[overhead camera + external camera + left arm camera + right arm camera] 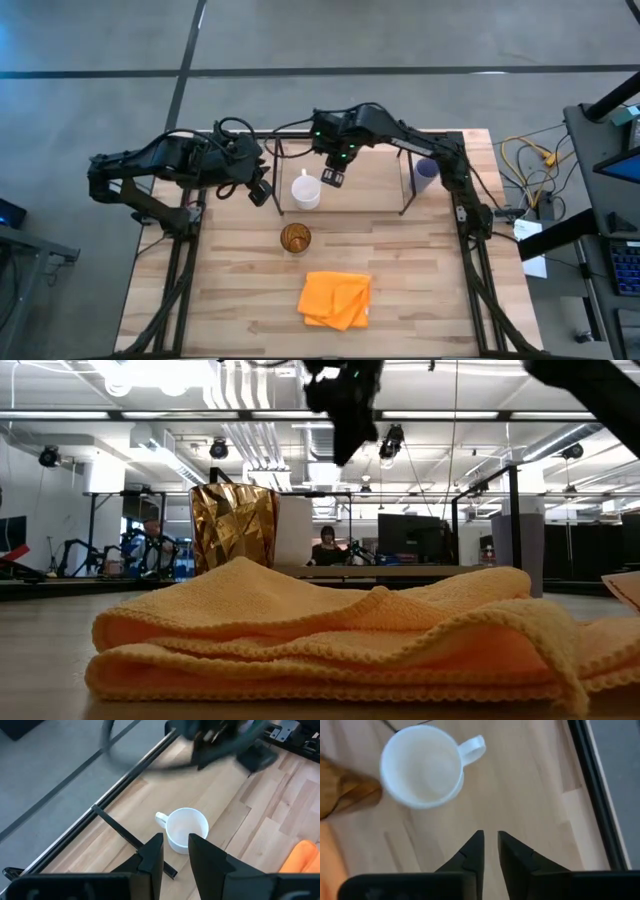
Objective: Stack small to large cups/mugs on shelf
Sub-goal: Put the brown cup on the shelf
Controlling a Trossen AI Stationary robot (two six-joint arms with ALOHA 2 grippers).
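The white handled mug [305, 190] stands upright on its base on the pale wood inside the black rod shelf [278, 180]; it also shows in the left wrist view [186, 830] and the right wrist view [422, 767]. The amber tumbler [295, 238] stands on the table in front of the shelf. The pale blue-lavender cup [426, 172] is at the shelf's right end. My right gripper [332, 178] hangs above the shelf just right of the mug, empty, fingers a narrow gap apart. My left gripper [260, 191] is left of the mug, outside the shelf's rods, empty, slightly open.
A folded orange cloth [336, 298] lies on the table near the front edge and fills the foreground of the low view [330, 640]. Black arm-mount frames run along the left [180, 260] and right [480, 270] sides. Bare wood lies between tumbler and cloth.
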